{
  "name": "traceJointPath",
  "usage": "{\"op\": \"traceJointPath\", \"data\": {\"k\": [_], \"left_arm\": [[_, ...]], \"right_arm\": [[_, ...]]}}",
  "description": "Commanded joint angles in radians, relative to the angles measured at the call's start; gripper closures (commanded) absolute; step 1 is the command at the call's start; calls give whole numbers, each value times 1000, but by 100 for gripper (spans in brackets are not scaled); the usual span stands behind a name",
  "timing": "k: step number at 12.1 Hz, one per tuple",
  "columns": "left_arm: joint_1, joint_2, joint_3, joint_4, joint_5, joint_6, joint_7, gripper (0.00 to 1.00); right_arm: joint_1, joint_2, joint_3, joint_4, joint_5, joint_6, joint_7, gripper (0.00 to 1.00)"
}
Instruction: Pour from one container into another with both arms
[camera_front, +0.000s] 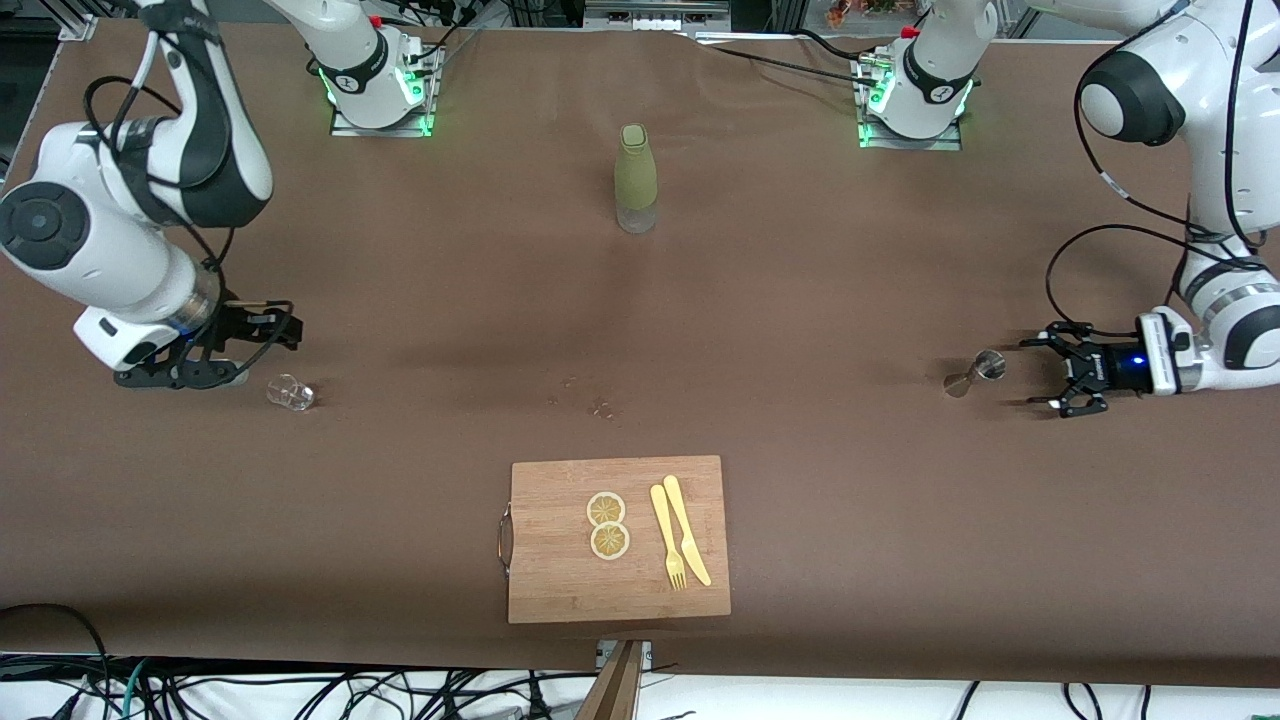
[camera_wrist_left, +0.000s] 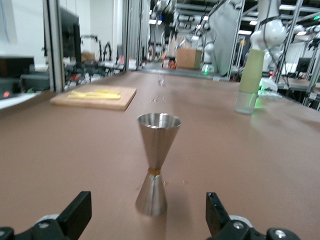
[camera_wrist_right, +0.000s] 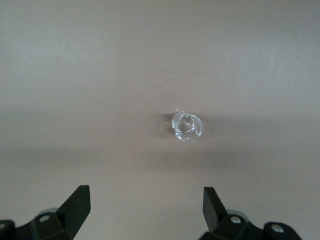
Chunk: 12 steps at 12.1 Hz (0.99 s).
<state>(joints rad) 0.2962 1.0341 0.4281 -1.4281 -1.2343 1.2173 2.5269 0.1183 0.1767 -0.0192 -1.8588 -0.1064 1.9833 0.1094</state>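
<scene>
Jigger just ahead of spread left fingers

A brown surface carries everything. The right pincer hangs high at the right arm's end, fingers spread, just beside a small clear glass that stands slightly nearer the camera. At the left arm's end the left pincer sits low and level, fingers apart, pointing at a steel jigger close in front of it. A green bottle stands upright in the middle, near the arm bases. Nearest the camera lies a wooden cutting board bearing two lemon slices, a yellow fork and a yellow knife.
</scene>
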Motion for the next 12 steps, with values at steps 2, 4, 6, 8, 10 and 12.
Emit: {"op": "traceJointPath", "data": {"k": [2,4,6,8,10,12], "left_arm": [[-20,-35,44,74,81,92,-198,0],[-41,-116,51,74,159,183,-340,0],[-84,-201,51,72,249,250,-507,0],[-136,-273,49,61,330,328,-656,0],[-187,-327,49,51,401,418,-840,0],[-222,-364,47,49,481,477,-1003,0]], "right_arm": [[-32,-94,24,114,28,-231,47,0],[-68,-137,18,150,111,-322,38,0],[-83,-154,4,217,116,-417,45,0],[-120,-166,15,231,106,-469,50,0],[-144,-169,13,259,106,-511,49,0],[-147,-168,4,253,103,-459,44,0]]}}
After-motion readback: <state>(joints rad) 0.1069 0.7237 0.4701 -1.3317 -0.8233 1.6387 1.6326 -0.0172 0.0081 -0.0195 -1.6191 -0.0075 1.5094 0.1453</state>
